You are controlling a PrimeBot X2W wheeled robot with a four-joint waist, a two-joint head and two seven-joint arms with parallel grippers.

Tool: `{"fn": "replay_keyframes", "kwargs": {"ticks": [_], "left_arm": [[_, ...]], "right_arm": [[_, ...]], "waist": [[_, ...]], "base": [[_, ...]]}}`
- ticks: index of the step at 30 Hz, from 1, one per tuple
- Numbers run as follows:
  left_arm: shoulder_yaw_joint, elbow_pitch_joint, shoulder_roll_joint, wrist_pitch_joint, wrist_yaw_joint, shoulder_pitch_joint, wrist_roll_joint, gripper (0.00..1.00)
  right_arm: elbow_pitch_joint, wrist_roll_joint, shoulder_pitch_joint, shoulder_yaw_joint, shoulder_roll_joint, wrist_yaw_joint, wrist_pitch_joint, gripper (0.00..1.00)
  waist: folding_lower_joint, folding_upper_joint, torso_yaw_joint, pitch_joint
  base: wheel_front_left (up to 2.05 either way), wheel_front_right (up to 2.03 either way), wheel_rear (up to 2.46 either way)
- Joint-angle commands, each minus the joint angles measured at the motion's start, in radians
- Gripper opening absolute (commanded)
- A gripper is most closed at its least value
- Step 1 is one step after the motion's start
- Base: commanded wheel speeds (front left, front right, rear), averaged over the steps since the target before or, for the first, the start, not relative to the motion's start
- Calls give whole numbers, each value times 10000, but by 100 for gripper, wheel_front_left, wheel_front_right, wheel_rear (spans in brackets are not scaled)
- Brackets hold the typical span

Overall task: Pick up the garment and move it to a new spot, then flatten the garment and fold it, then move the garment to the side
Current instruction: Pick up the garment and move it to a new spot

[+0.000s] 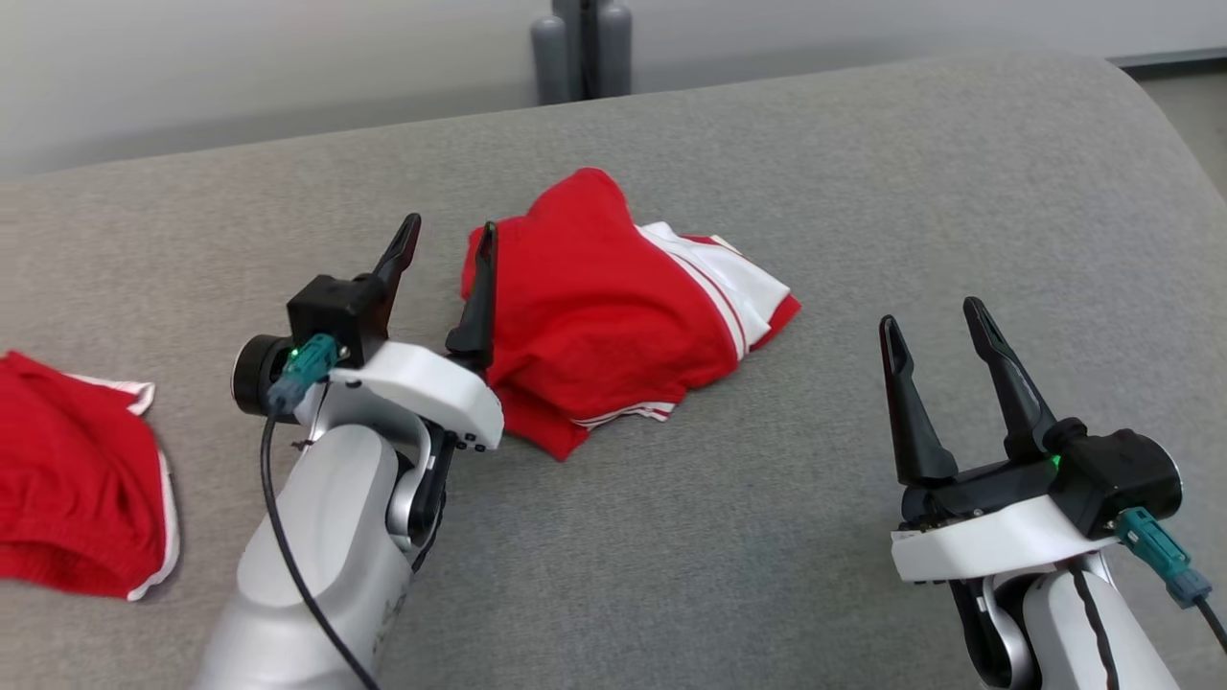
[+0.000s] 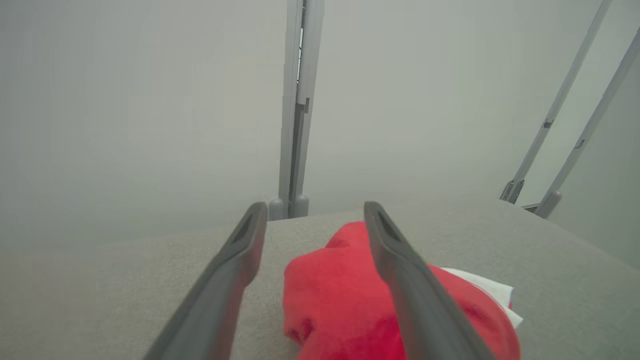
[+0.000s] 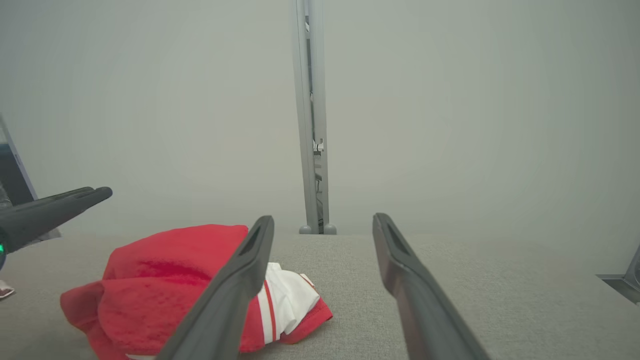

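A crumpled red garment (image 1: 604, 307) with white striped trim lies bunched in the middle of the grey cushion (image 1: 767, 537). My left gripper (image 1: 451, 240) stands open at the garment's left edge, its fingers in the air clear of the cloth, nothing held. The left wrist view looks past its fingers (image 2: 420, 300) onto the red garment (image 2: 335, 305), which lies below them. My right gripper (image 1: 939, 331) is open to the right of the garment, well apart from it. In the right wrist view the garment (image 3: 165, 280) sits to the left of my right gripper (image 3: 322, 225).
Another red piece of clothing with white trim (image 1: 77, 479) lies at the cushion's left edge. Grey posts (image 1: 580, 48) stand behind the cushion's back edge. The cushion curves off at the far right (image 1: 1150, 125).
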State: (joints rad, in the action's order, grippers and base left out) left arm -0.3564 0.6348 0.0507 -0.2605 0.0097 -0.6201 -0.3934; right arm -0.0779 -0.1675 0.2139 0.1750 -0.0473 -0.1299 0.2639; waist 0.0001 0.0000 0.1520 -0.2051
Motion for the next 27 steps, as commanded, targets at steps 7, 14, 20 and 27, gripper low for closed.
{"fn": "replay_keyframes", "kwargs": {"ticks": [7, 14, 20, 27], "left_arm": [[900, -2454, 18, -50, 147, 1736, 546, 100], [1816, -4441, 16, -50, 282, 3966, 1152, 100], [2234, -5229, 15, -50, 581, 5323, 1187, 100], [2050, -5531, 14, -52, 934, 6312, 1466, 100]], "right_arm": [[-77, 124, -271, -22, -67, -16, 19, 100], [-90, 27, -556, -34, -63, -16, 18, 100], [-172, 37, -997, -300, -67, -16, 18, 100], [-472, 116, -1631, -365, -60, -16, 18, 100]], "waist": [[-1, 0, -888, 536], [-1, 0, -1202, 1114], [-1, 0, -1413, 1619], [-1, 0, -1496, 2038]], "base": [[0, 0, 0], [0, 0, 0], [0, 0, 0], [0, 0, 0]]}}
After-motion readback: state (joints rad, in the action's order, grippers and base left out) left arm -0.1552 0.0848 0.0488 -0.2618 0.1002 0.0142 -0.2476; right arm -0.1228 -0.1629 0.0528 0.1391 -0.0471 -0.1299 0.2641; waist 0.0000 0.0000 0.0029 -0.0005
